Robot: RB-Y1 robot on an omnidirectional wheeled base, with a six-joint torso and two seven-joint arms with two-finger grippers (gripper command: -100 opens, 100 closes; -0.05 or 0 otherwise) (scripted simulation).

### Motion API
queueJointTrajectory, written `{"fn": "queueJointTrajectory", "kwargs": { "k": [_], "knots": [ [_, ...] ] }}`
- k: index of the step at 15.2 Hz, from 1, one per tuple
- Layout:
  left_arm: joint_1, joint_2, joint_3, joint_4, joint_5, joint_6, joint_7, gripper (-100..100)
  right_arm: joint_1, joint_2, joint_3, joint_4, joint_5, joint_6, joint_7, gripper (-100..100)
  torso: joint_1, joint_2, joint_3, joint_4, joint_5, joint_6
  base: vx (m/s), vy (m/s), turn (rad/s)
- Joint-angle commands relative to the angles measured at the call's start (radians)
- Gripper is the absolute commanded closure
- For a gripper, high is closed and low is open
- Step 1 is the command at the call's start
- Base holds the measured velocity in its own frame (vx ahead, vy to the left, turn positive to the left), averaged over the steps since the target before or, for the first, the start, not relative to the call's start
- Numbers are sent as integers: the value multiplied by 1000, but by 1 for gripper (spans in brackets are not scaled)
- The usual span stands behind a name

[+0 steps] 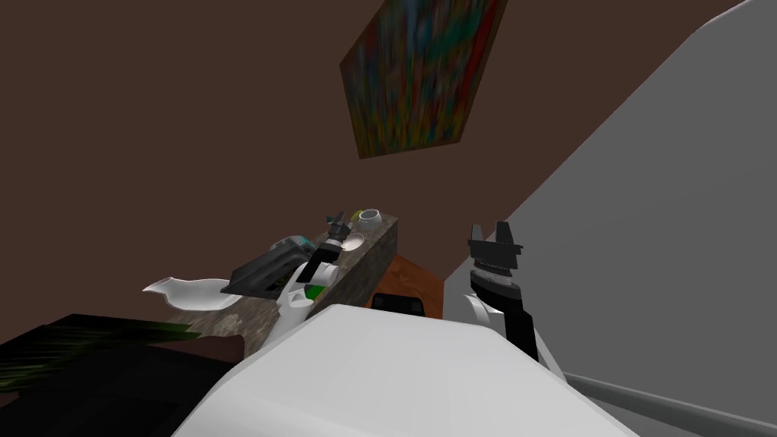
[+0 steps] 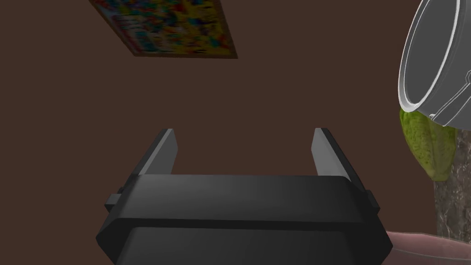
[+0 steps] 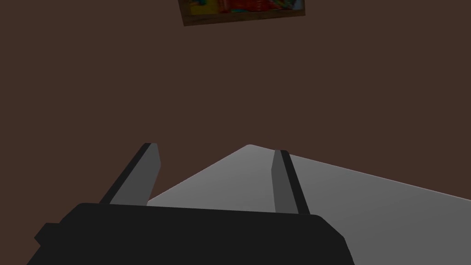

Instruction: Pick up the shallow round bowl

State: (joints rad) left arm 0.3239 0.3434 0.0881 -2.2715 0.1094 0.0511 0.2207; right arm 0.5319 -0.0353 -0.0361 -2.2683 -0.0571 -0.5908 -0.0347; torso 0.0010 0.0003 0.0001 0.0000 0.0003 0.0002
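My left gripper [image 2: 244, 131] apart, empty, near shallow round bowl [image 1: 353, 242] on bench [image 1: 377, 256]; not yet lined up, I judge, for rim pinch. Right gripper [image 1: 489, 228] apart, idle.

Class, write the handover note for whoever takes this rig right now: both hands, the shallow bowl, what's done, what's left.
Left hand: open, empty, over the stone counter, close by the shallow white bowl.
Right hand: open, empty, raised well away from the counter.
Bowl: on the counter, near a glass cup and a green object.
Done: no grasp yet. Left: lower onto the bowl, grip, lift.
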Motion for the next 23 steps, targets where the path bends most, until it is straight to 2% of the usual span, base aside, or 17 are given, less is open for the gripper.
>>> {"fn": "queueJointTrajectory", "kwargs": {
  "k": [1,2,3,5,6,7,9,10,12,13,14,16,17,18,23],
  "knots": [
    [2,3,-1,-5,6,50,5,-100,0,0,0,0,0,0,0,0,0,0,0,0,0,0,-9,10,-29],
    [2,3,-1,-5,6,56,5,-100,0,0,0,0,0,0,0,0,0,0,0,0,0,0,-5,6,-1],
    [-10,18,1,5,25,85,21,-100,0,0,0,0,0,0,0,0,0,0,0,0,0,0,-9,4,-55],
    [-10,18,1,5,25,124,21,-100,0,0,0,0,0,0,0,0,0,0,0,0,0,0,-11,7,-48],
    [-10,18,1,5,25,124,21,-100,0,0,0,0,0,0,0,0,0,0,0,0,0,0,-5,6,1],
    [-22,32,3,15,45,161,36,-100,0,0,0,0,0,0,0,0,0,0,0,0,0,0,-7,7,-65],
    [-22,32,3,15,45,194,36,-100,0,0,0,0,0,0,0,0,0,0,0,0,0,0,-9,11,-48],
    [-34,45,5,26,65,218,52,-100,0,0,0,0,0,0,0,0,0,0,0,0,0,0,-11,9,-57],
    [-34,45,5,26,65,262,52,-100,0,0,0,0,0,0,0,0,0,0,0,0,0,0,-12,10,-49],
    [-34,45,5,26,65,264,52,-100,0,0,0,0,0,0,0,0,0,0,0,0,0,0,-7,6,2],
    [-47,58,7,37,85,301,68,-100,0,0,0,0,0,0,0,0,0,0,0,0,0,0,-9,6,-51],
    [-47,58,7,37,85,335,68,-100,0,0,0,0,0,0,0,0,0,0,0,0,0,0,-10,8,-57],
    [-47,58,7,37,85,335,68,-100,0,0,0,0,0,0,0,0,0,0,0,0,0,0,-6,6,4],
    [-59,70,9,47,105,373,84,-100,0,0,0,0,0,0,0,0,0,0,0,0,0,0,-10,5,-61],
    [-71,81,11,58,125,475,100,-100,0,0,0,0,0,0,0,0,0,1,0,0,0,0,-13,10,-52]
  ]
}}
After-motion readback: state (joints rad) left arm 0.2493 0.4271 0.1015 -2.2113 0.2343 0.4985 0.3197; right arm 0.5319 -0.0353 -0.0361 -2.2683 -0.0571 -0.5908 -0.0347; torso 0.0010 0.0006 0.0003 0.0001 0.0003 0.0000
